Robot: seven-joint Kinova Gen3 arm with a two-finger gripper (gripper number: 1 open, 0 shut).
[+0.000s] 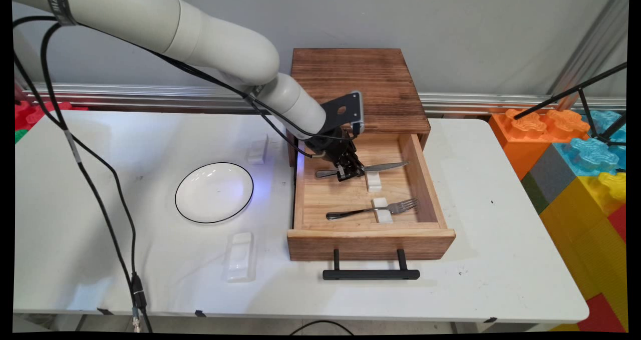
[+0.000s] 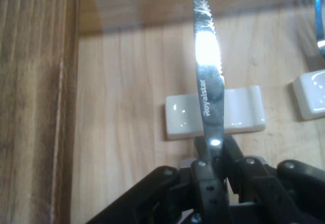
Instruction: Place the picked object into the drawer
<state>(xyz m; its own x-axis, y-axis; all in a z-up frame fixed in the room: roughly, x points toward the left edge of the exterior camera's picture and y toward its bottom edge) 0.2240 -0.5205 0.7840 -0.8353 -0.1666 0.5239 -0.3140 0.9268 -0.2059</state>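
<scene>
The table (image 1: 501, 240) is big and white. A brown wooden drawer (image 1: 370, 242) is pulled open on it. Inside the drawer, the gripper (image 1: 350, 172) is squeezed tight on a shiny silver knife (image 2: 208, 82). The knife has a bumpy cutting edge, and its blade is held above a small white rest (image 2: 244, 109) just past the fingers. A fork (image 1: 373, 210) lies nearby on another rest. The drawer's walls are on both sides.

Shiny metal knife (image 2: 208, 82). Glossy white rest (image 2: 244, 109). Pale, smooth wood drawer (image 1: 370, 240). Dark, grainy wood box (image 1: 358, 84). Glossy plate (image 1: 214, 192).
</scene>
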